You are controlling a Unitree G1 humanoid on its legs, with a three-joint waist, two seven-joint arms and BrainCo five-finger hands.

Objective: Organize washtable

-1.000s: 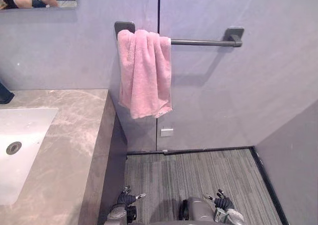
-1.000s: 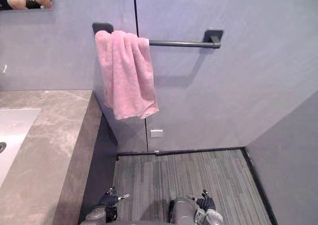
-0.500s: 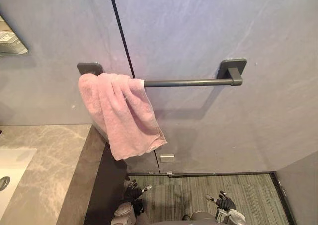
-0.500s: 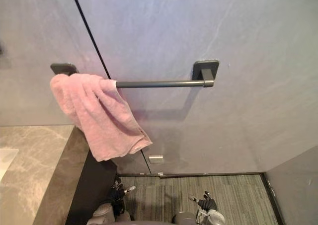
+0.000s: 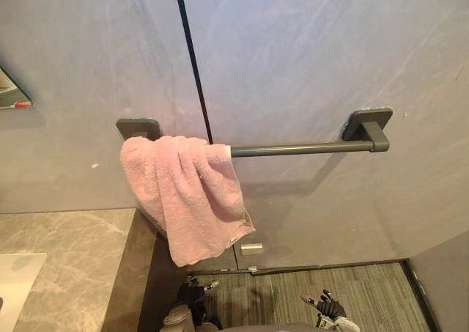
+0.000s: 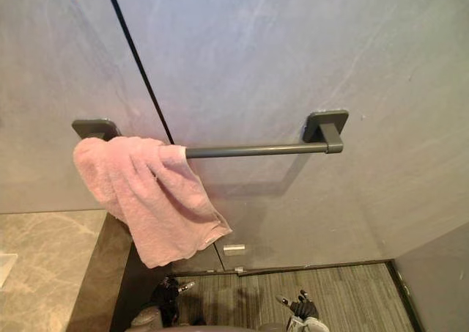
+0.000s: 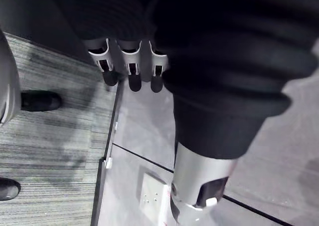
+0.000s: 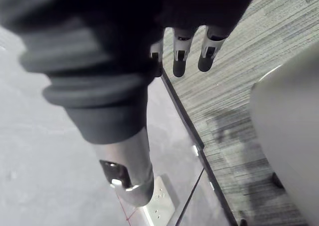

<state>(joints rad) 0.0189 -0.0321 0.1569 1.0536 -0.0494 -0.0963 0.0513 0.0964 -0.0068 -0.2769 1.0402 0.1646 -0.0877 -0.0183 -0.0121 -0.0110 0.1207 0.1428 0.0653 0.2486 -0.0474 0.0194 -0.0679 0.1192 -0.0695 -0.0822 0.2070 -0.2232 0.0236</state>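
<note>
Here the pink towel [image 5: 187, 196] hangs bunched at the left end of the dark bar [image 5: 300, 149] on the wall, its lower edge slanting and one corner drooping beside the counter [image 5: 66, 259]. The rest of the bar is bare. Both hands are low, near the floor: the left hand [image 5: 192, 294] and the right hand [image 5: 327, 305] each have loose, uncurled fingers and hold nothing, as the wrist views confirm. The step in hand looks like tidying the towel. To do it well, I would raise both hands together, pinch the top fold at two well-separated spots rather than tug the loose corner, and slide the cloth rightward along the bar. That should leave the hem level and the towel clear of the counter edge.
</note>
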